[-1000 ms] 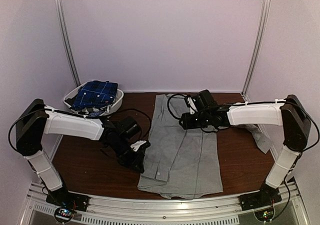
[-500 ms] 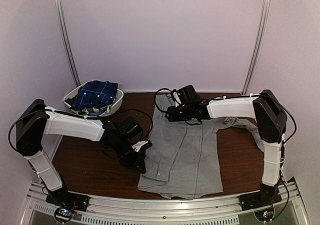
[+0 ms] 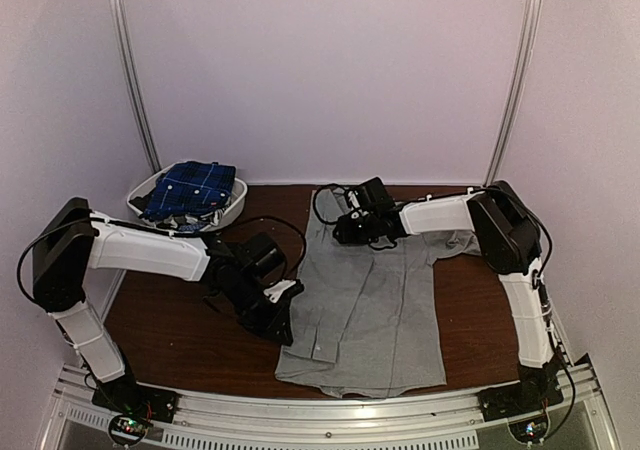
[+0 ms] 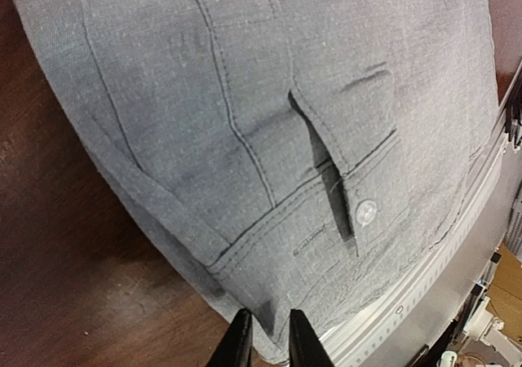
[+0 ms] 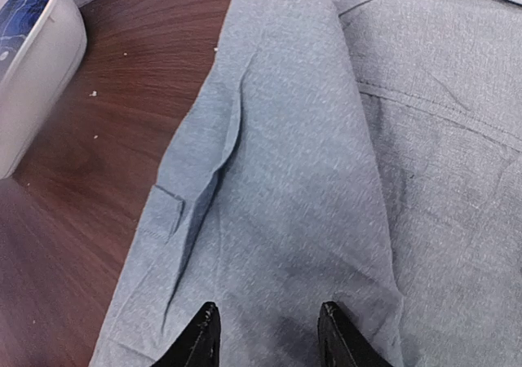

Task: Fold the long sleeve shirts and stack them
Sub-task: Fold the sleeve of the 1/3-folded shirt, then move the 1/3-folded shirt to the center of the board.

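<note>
The grey shirt (image 3: 370,310) lies flat, lightly creased, on the counter (image 3: 170,320). The left fingers (image 4: 236,344) stand barely parted at its edge. The right fingers (image 5: 201,338) are spread open.

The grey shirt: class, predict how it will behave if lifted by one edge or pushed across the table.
Probably floppy: the grey shirt lies flat with soft creases, so a lifted edge would likely drape. Likely light, being thin woven cloth. Pushed, it would probably bunch rather than slide whole across the wooden table.
</note>
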